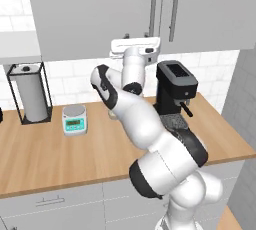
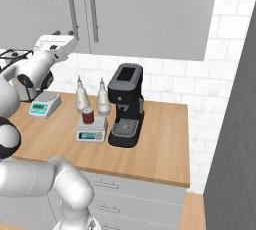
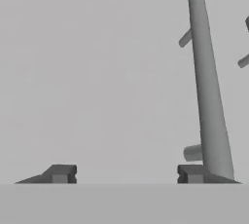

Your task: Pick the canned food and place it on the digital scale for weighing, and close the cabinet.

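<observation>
**Can on the scale, my claw up at the cabinet**

My claw (image 3: 126, 174) stands wide with nothing between its tips, close against the flat grey cabinet (image 1: 100, 14) door; one fingertip (image 3: 192, 173) sits just beside the foot of a long bar handle (image 3: 206, 86). The can (image 2: 88, 115) is far below me, upright on the square scale (image 2: 92, 130) on the bench (image 2: 160, 144), beside the coffee machine (image 2: 125, 105).

I count one can, two scales (the second, round-topped scale (image 1: 75, 119) is near the paper towel roll (image 1: 31, 96)), two bottles (image 2: 103, 99) behind the can, and two bar handles on the cabinet. From the left side, my own arm hides the can and its scale. Whether the doors are fully shut I cannot tell.
</observation>
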Available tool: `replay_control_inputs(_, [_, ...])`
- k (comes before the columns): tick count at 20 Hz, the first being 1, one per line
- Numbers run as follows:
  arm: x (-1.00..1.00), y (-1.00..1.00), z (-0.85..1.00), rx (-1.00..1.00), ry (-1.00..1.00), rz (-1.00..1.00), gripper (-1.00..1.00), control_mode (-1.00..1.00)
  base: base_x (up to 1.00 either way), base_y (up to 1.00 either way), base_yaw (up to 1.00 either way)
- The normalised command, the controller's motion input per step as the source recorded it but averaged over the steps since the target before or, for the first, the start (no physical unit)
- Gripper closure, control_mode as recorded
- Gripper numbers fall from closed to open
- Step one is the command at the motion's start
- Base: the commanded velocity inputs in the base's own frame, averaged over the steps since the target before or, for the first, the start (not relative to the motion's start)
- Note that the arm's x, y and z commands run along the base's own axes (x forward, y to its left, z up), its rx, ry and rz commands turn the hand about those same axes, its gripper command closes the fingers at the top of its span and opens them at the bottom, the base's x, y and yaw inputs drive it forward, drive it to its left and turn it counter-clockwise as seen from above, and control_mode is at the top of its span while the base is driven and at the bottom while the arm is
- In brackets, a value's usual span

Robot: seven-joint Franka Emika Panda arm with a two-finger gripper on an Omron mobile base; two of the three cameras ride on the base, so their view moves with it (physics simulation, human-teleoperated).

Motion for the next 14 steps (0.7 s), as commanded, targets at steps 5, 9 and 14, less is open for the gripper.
replay_control_inputs(5, [1.0,-0.14,-0.4,0.0,-0.11,-0.07,-1.0,-1.0,0.0,0.0,0.0])
replay_control_inputs(9, [0.96,-0.27,-0.56,0.0,-0.06,-0.06,-1.0,-1.0,0.0,0.0,0.0])
replay_control_inputs(14, [0.74,-0.59,-0.64,0.02,0.0,-0.03,-1.0,-1.0,0.0,0.0,0.0])
